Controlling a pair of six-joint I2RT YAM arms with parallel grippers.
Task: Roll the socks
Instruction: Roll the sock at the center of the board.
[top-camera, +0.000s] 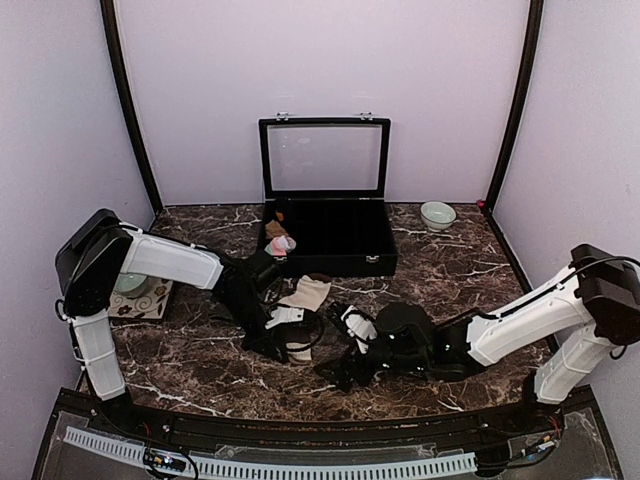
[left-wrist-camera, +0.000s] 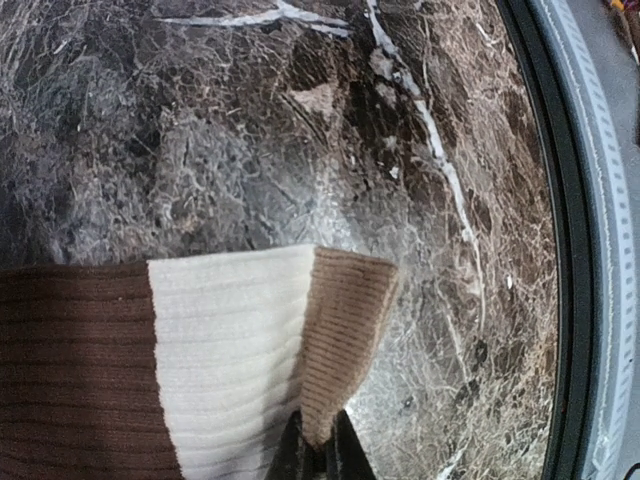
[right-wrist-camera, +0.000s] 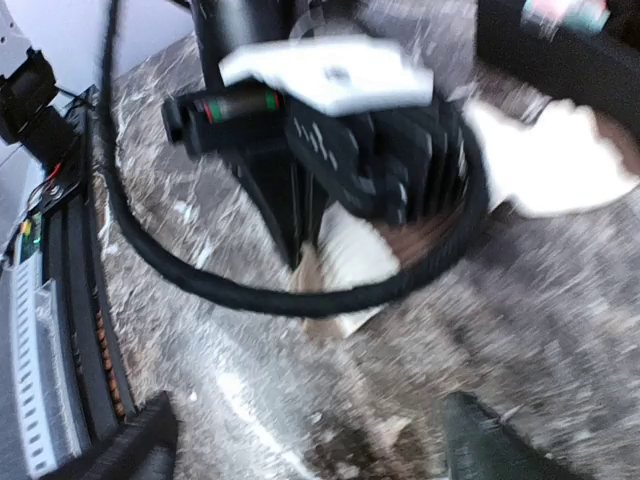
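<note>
Cream-beige sock (left-wrist-camera: 230, 350) lies flat on the marble surface (top-camera: 480, 270), just in front of the open black case (top-camera: 330, 262). Your left wrist view gives the detail: a dark brown band, then a white band, then a tan end, all ribbed. Left hand (left-wrist-camera: 315, 452) is pinched closed on the edge of that tan end, fingers together. The overhead view won't show you that grip because the arm covers it. You only get pale fabric on either side of the hand.

Right wrist view is motion-blurred. It looks across at the left hand, with a black cable (right-wrist-camera: 270, 300) looped round it and part of the sock under it. Right hand (right-wrist-camera: 310, 425) is spread wide, holding nothing, low over the surface near the sock.

Overhead only: the glass-paned case lid (top-camera: 325, 158) stands upright. Pink sock (top-camera: 281, 244) sits bunched at the case's left end, with a small tan-brown bundle (top-camera: 275, 228) just behind it. You can't tell which compartment. Small pale-green bowl (top-camera: 437, 215) stands right of the case, and its contents don't show. Another pale bowl (top-camera: 130, 285) sits on a patterned mat (top-camera: 150, 303) at far left, partly behind the left arm.
</note>
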